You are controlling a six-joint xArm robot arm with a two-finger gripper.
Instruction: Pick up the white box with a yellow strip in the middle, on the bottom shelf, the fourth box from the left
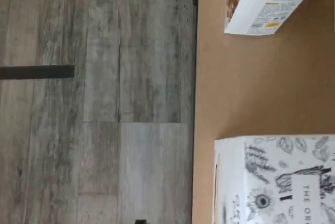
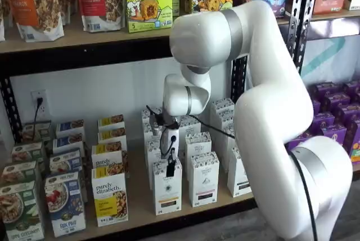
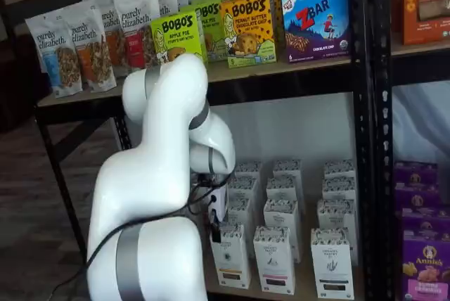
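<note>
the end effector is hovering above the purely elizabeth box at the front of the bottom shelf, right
Not quite. In a shelf view the end effector hovers above the white box with the yellow band, beside the purely elizabeth box, at the front of the bottom shelf.

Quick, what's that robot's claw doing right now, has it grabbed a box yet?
Gripper: hangs just above the white box at the front of the bottom shelf; nothing held, and it is open.
</note>
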